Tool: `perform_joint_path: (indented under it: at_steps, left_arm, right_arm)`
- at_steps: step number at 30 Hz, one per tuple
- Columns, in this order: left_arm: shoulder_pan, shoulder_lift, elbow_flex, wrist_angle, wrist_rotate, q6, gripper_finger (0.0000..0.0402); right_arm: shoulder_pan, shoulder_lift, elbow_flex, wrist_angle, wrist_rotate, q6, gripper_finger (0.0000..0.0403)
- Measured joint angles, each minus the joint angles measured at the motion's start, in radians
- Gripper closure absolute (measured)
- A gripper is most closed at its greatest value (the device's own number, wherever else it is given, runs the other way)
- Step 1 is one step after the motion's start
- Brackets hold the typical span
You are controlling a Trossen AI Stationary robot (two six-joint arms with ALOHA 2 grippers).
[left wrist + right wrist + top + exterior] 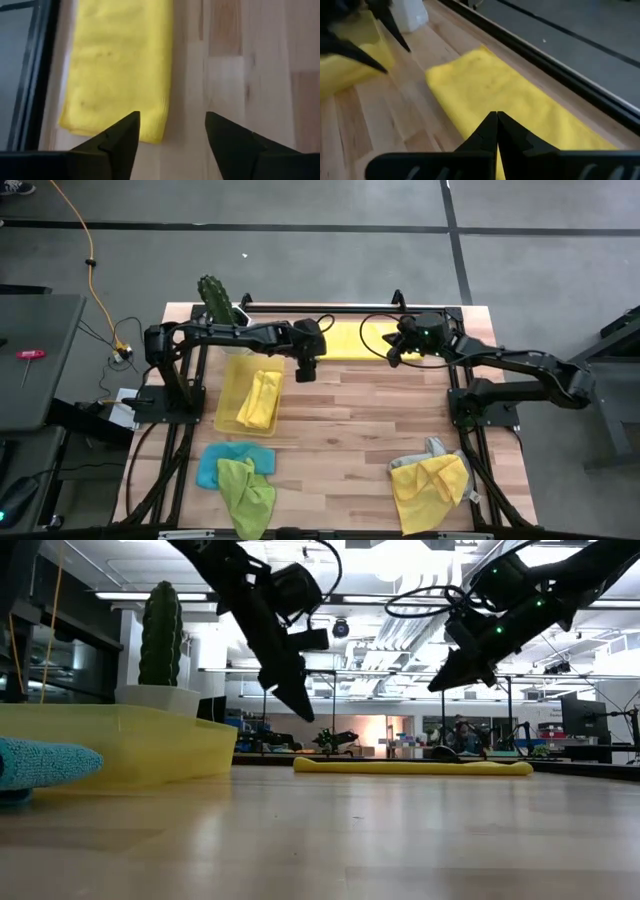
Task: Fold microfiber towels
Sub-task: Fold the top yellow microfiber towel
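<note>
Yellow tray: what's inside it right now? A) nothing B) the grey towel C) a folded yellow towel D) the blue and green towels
C: the high view shows a folded yellow towel lying in the yellow tray, while the blue towel and green towel sit on the table in front of it.

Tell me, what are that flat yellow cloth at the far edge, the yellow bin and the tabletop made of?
Yellow cloth: soft, matte, finely napped fabric, likely microfiber.
Yellow bin: rigid, translucent, smooth, probably plastic; the table shows faintly through its walls.
Tabletop: pale wood strips with visible grain and joints, butcher-block style.
</note>
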Motion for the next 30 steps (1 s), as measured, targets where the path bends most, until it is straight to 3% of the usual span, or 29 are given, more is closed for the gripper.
perform_joint_path:
  at_steps: [11, 16, 25, 30]
  left_arm:
    - [0.014, 0.167, 0.124, -0.082, -0.015, 0.122, 0.0171]
    - [0.039, 0.235, 0.205, -0.239, -0.023, 0.105, 0.0172]
    - [0.074, 0.283, 0.212, -0.256, 0.028, 0.107, 0.0173]
    - [0.074, 0.284, 0.212, -0.256, 0.039, 0.119, 0.0195]
  right_arm:
    - [0.000, 0.003, 0.002, 0.009, -0.012, 0.022, 0.0403]
    - [0.000, 0.003, 0.002, 0.009, -0.016, 0.022, 0.0403]
    - [0.000, 0.003, 0.002, 0.009, -0.026, 0.022, 0.0402]
    - [0.000, 0.003, 0.002, 0.009, -0.041, 0.022, 0.0402]
